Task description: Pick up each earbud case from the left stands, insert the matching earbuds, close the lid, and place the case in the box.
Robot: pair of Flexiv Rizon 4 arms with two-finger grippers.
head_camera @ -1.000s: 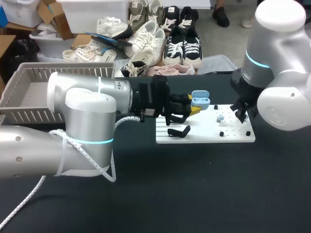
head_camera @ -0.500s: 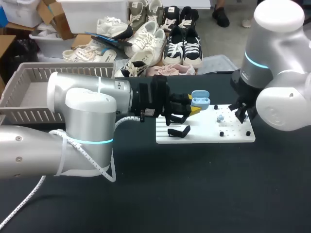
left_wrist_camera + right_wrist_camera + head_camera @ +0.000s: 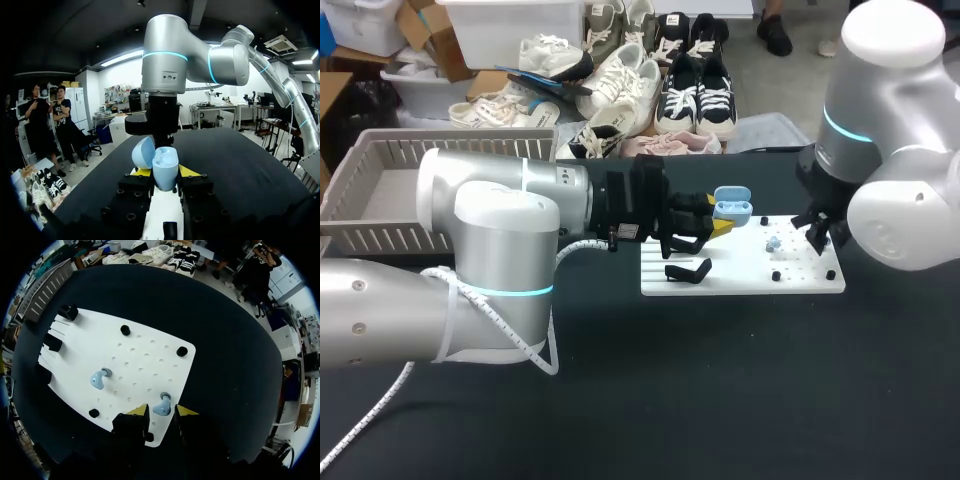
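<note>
My left gripper (image 3: 164, 176) is shut on a light blue earbud case (image 3: 161, 165), held above the white board with its lid standing open. The head view shows the case (image 3: 732, 203) over the middle of the board's (image 3: 800, 280) back edge. Two light blue earbuds lie on the board (image 3: 145, 355). One earbud (image 3: 98, 379) sits near the middle. The other earbud (image 3: 162, 405) lies between the yellow tips of my right gripper (image 3: 161, 412). Its fingers stand open on either side, with a gap showing. In the head view the right gripper (image 3: 817, 235) hangs over the board's right part.
Black stands (image 3: 688, 270) sit on the board's left end, and small black pegs (image 3: 125, 330) mark its corners. A grey slatted basket (image 3: 380, 190) stands at the table's far left. Dark table surface lies in front of the board.
My right gripper's fingers have drawn slightly closer together over the board. The left arm and the case have stayed where they were.
</note>
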